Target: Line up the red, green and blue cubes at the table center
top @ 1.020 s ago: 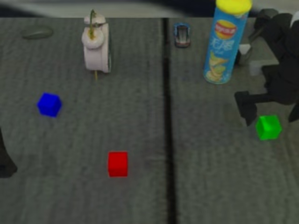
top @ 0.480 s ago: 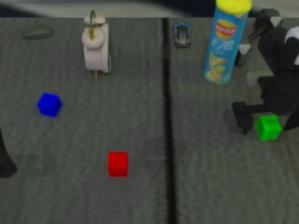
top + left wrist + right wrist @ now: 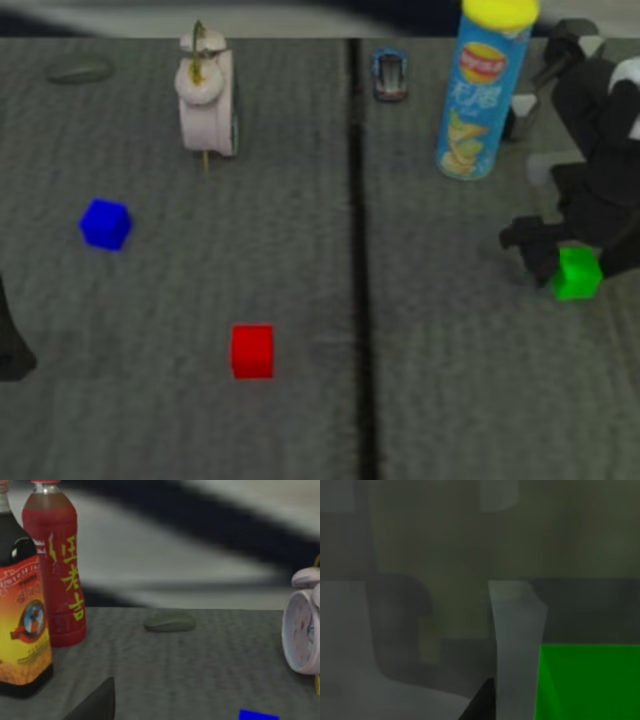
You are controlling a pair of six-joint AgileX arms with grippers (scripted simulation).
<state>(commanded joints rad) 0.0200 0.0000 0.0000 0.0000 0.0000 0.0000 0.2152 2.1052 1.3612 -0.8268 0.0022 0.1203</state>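
**Top view: right gripper closed around green cube at right edge**

Tabletop point(image 3: 200, 420): dark grey, coarse, split by a thin black seam point(image 3: 360, 300) running top to bottom.

Right arm point(image 3: 605, 150): reaches in from the upper right. Right gripper point(image 3: 570, 262) is down at the table, fingers narrowed on the green cube point(image 3: 578, 274); one finger point(image 3: 528, 240) presses its left face, the other is hidden behind the arm. Right wrist view shows a pale finger point(image 3: 517, 650) flush against the cube's side, the cube cut off at the frame edge.

Chip can point(image 3: 482, 90): blue, yellow lid, upright just right of the seam, near the gripper but apart from it.

Alarm clock point(image 3: 207, 100): pale, at the far left half.

Left arm point(image 3: 10, 340): parked at the left edge, mostly out of frame; whether its fingers are apart cannot be told.

Two bottles point(image 3: 30, 590): seen only in the left wrist view.

Red cube point(image 3: 252, 351): left of the seam, near side. Blue cube point(image 3: 105, 224): far left, well apart from the red.

Toy car point(image 3: 389, 75): by the seam at the far edge. Grey mouse-like lump point(image 3: 80, 71): far left corner, hard to make out.
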